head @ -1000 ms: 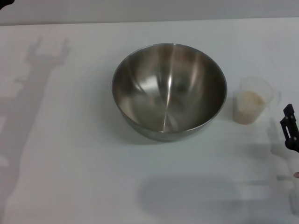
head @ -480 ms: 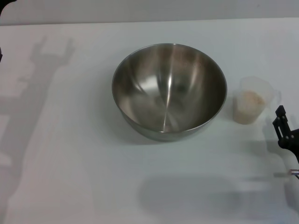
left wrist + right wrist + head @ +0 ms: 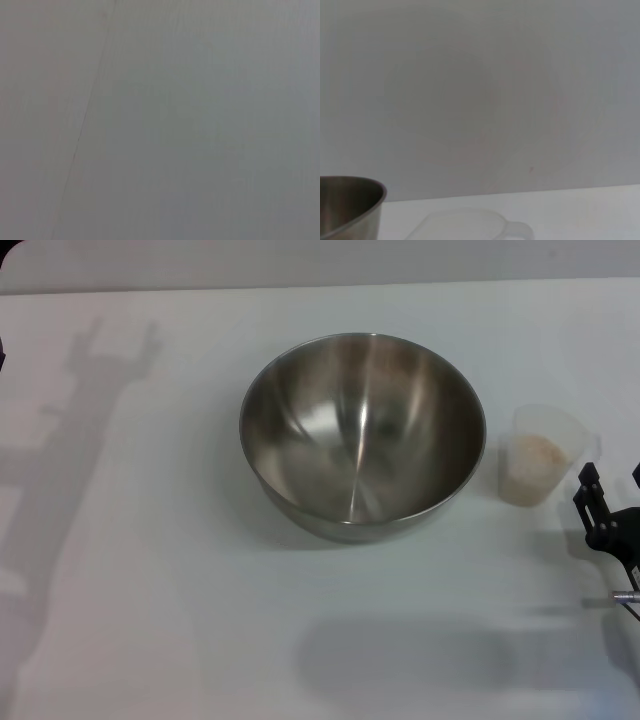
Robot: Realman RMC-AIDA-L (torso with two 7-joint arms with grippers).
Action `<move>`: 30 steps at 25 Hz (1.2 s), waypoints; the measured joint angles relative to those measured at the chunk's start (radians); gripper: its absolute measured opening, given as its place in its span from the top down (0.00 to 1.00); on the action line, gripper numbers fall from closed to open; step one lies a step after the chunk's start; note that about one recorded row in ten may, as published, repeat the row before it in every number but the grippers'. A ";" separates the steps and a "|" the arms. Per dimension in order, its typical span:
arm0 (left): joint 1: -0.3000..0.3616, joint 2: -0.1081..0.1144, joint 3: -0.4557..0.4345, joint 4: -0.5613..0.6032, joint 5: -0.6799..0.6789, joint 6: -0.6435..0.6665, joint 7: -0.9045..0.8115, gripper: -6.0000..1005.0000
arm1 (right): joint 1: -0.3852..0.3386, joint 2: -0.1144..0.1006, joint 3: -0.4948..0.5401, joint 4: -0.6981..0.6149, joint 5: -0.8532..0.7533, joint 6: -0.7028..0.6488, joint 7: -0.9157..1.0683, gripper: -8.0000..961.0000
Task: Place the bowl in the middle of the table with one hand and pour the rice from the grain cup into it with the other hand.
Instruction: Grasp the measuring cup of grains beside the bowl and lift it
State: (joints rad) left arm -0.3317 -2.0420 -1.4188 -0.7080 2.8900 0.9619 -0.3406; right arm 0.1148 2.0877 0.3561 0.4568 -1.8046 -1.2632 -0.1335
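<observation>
- Your bowl (image 3: 362, 435) sits upright just right of the frame's centre in the head view, on the white table (image 3: 150, 570). Its inside is bare steel, with no grains showing.
- In the right wrist view you only catch the bowl's rim and wall (image 3: 350, 207) in the lower left corner.
- The grain cup (image 3: 545, 455) stands upright just beside the bowl, toward the right edge of the head frame, a narrow strip of table between the two.
- The rice (image 3: 538, 452) is a pale beige mass inside the cup.
- The cup's rim and handle (image 3: 470, 226) lie along the bottom edge of the right wrist view.
- Your right gripper (image 3: 610, 495) is at the right edge of the head frame, just below and right of the cup, not touching it; two black fingers (image 3: 588, 490) stand apart with a clear gap, holding nothing.
- Your left gripper is outside the head frame; the left wrist view gives you only a blank grey surface.
</observation>
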 joint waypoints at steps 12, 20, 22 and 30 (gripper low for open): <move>0.000 -0.003 0.000 -0.010 0.000 0.000 0.000 0.20 | 0.025 -0.002 0.001 -0.017 0.013 0.009 0.000 0.35; 0.000 -0.004 0.000 -0.019 0.000 0.000 0.000 0.20 | 0.037 -0.002 0.012 -0.027 0.015 0.016 0.000 0.36; 0.000 -0.004 0.000 -0.019 0.000 -0.001 0.000 0.20 | 0.039 -0.002 0.012 -0.030 0.015 0.016 0.000 0.36; 0.000 -0.005 0.000 -0.019 0.000 -0.003 0.000 0.20 | 0.047 -0.002 0.014 -0.037 0.015 0.016 0.000 0.36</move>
State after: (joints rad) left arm -0.3313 -2.0470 -1.4188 -0.7273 2.8900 0.9584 -0.3405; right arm 0.1621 2.0860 0.3697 0.4198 -1.7900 -1.2469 -0.1334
